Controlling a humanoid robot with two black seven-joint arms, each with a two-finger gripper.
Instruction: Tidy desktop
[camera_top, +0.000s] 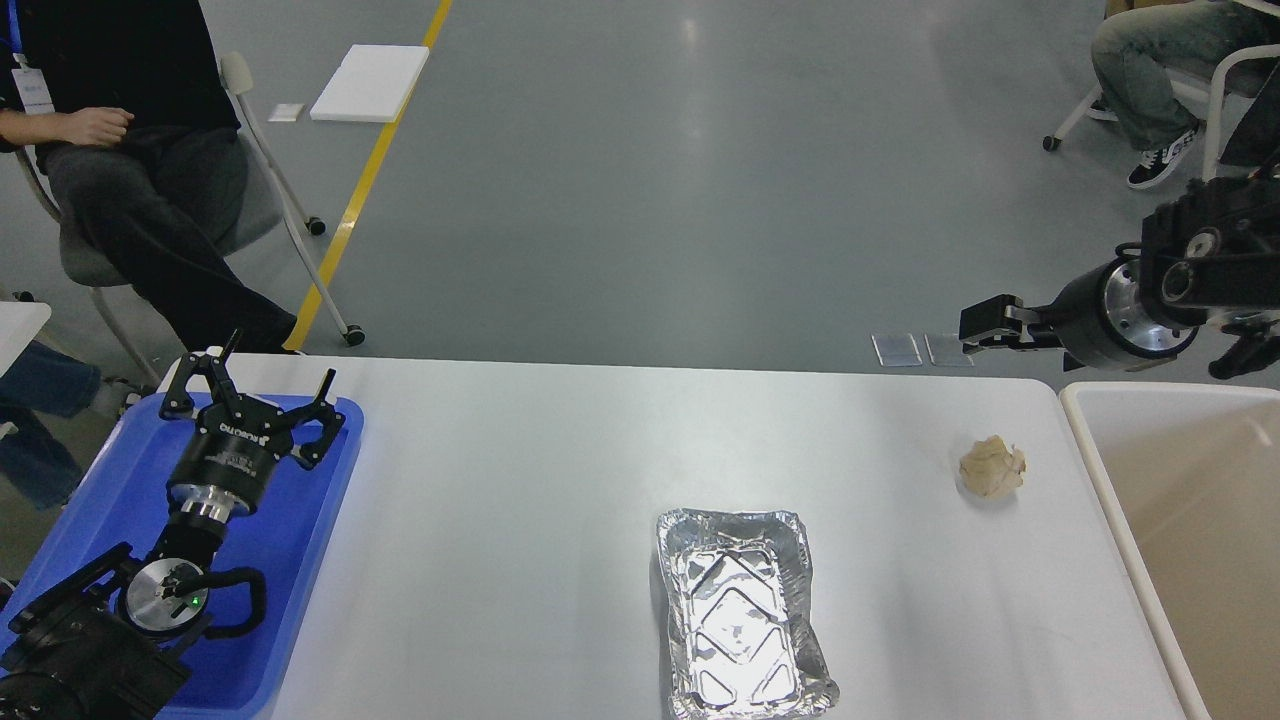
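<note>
Large white rounded-corner bench (560, 450) fills lower view. Left gripper (268, 385) over blue plastic tray (300, 560) at bench's left edge, fingers spread, empty; white brand lettering on body, upside down, unreadable. Right gripper (985, 325) beyond bench's far right corner, fingers indistinguishable. Crinkled rectangular foil container (740, 620) near centre front; crumpled beige paper ball (992, 467) further right, near beige rimmed bin (1100, 470).

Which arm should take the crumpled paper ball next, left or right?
Right, probably. The right end effector hangs near the paper ball and beige bin; the left end effector sits open over the blue tray, across the desktop.
</note>
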